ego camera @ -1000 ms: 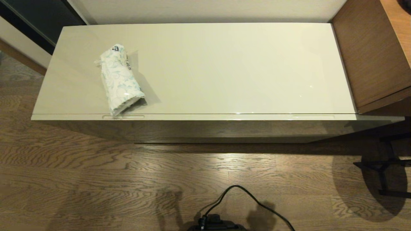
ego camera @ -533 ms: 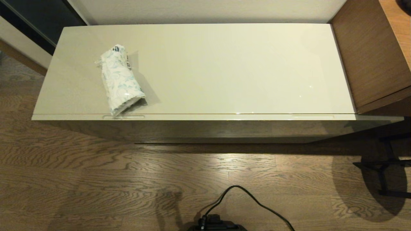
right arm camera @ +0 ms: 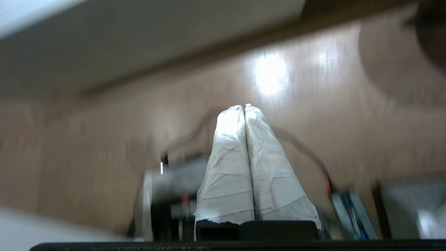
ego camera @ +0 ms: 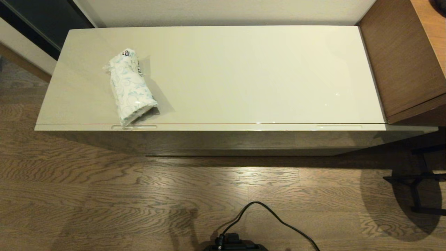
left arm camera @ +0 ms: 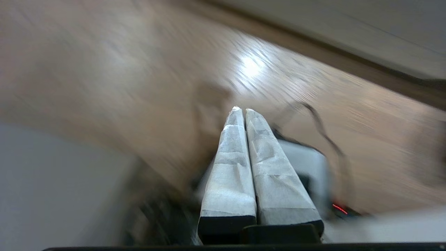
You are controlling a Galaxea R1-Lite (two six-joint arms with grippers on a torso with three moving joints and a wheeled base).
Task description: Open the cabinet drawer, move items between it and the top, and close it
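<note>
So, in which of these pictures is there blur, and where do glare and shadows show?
Head view: sharp; the tissue pack casts a shadow on the glossy top, and a bright patch glares on the floor. Left wrist view: floor streaked with blur, the shut left pincer sharp. Right wrist view: blurred floor with a glare spot, the right pincer shut and sharp.

Cabinet drawer (ego camera: 209, 127) interior hidden; brown furniture (ego camera: 404, 59) cropped; both wrist backgrounds blurred.

Hardly anything differs from a second ago. The shadows on the wooden floor (ego camera: 139, 195) near the black cable (ego camera: 264, 212) have shifted slightly; one beside the cable is gone.
</note>
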